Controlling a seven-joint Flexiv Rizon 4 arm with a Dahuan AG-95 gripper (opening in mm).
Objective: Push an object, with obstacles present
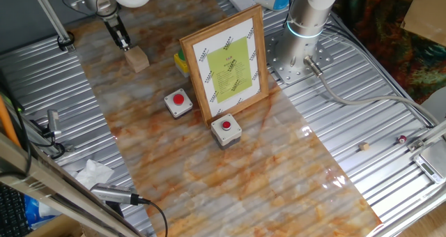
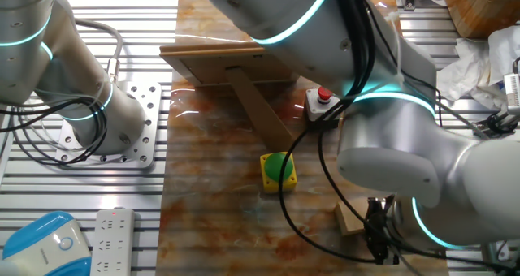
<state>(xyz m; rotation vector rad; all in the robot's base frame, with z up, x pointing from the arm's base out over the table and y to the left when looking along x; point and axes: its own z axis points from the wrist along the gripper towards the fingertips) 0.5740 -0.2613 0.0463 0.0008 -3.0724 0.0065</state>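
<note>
The light-tan wooden cube [image 1: 137, 58] sits on the marbled mat at the far left; it also shows in the other fixed view [image 2: 349, 219], partly hidden by the arm. My gripper [image 1: 125, 44] points down with its fingers together, empty, its tips right at the cube's upper left edge; in the other view the gripper [image 2: 379, 237] stands beside the cube. The wood-framed picture [image 1: 226, 61] with a yellow-green sheet stands upright mid-mat. One grey red-button box [image 1: 178, 102] lies left of the frame's front, another [image 1: 226, 129] just in front of it.
A yellow box with a green button [image 2: 278, 169] sits behind the frame near its prop. A second arm's base [image 1: 306, 17] stands right of the frame. Crumpled tissue [image 1: 93, 173] and cables lie on the ribbed metal table at the left.
</note>
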